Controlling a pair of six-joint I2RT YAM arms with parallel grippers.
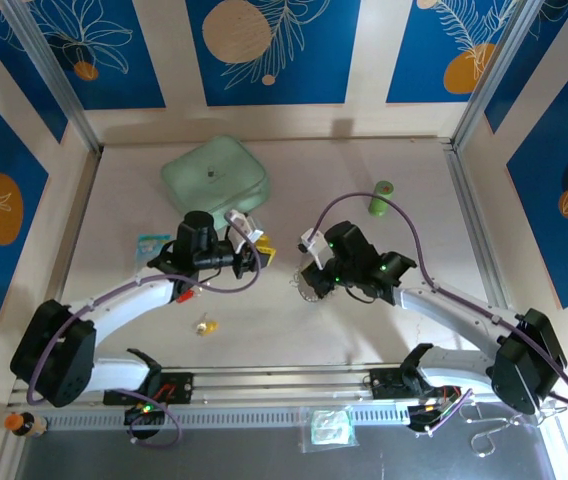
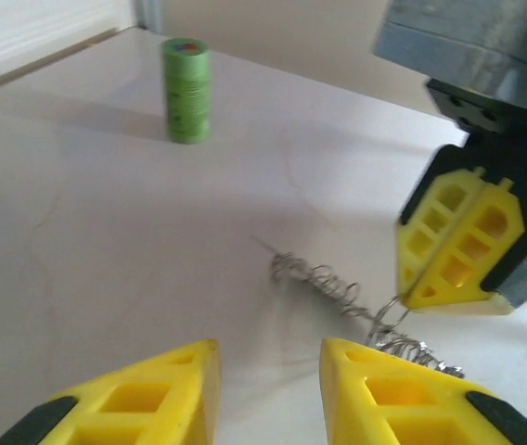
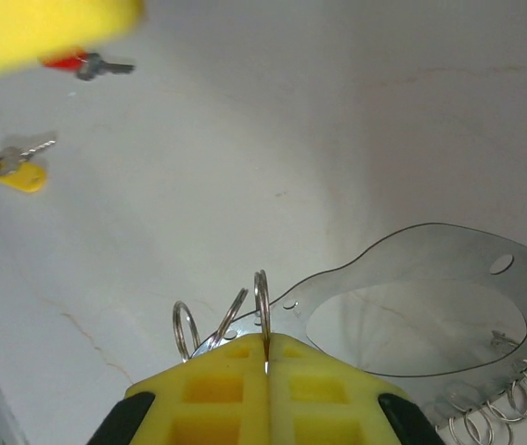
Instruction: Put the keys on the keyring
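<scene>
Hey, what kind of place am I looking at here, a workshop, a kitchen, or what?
Probably a robot test booth, not a home: a left arm and a right arm bolted to a metal rail at a pale table edge, boxed in by blue leaf-print panels on metal posts.

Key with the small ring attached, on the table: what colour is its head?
Yellow; the key shows best in the right wrist view.

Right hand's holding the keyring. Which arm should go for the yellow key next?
Left, I'd say. The right hand is shut on the keyring, so it is tied up. The left hand is open and empty, and the yellow key lies beside the left arm.
</scene>
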